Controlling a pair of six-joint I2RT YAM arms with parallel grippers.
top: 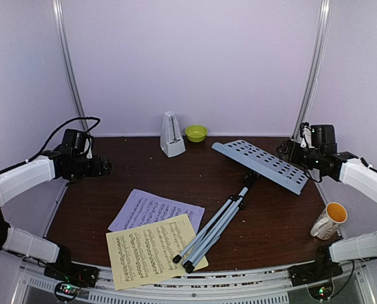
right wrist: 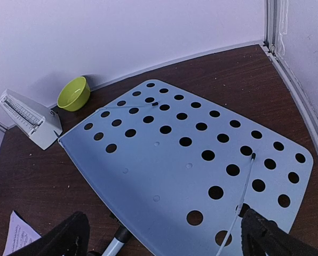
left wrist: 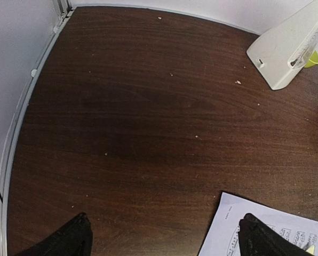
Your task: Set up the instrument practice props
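Note:
The white perforated music stand [top: 260, 164] lies flat on the table, its folded grey tripod [top: 214, 231] pointing toward the near edge. A lilac sheet of music [top: 152, 210] lies at front left, with a yellow sheet [top: 150, 250] overlapping it. The white pyramid metronome [top: 171, 134] stands upright at the back. My left gripper [top: 103, 166] hovers open at the left, apart from everything; its wrist view shows the lilac sheet's corner [left wrist: 233, 224] and the metronome [left wrist: 287, 48]. My right gripper [right wrist: 167, 237] is open above the stand's plate [right wrist: 169, 160], nothing between its fingers.
A small green bowl [top: 196, 132] sits right of the metronome by the back wall. A white mug with orange inside [top: 329, 220] stands at the right front. White walls enclose the dark wooden table [top: 125, 171] on three sides.

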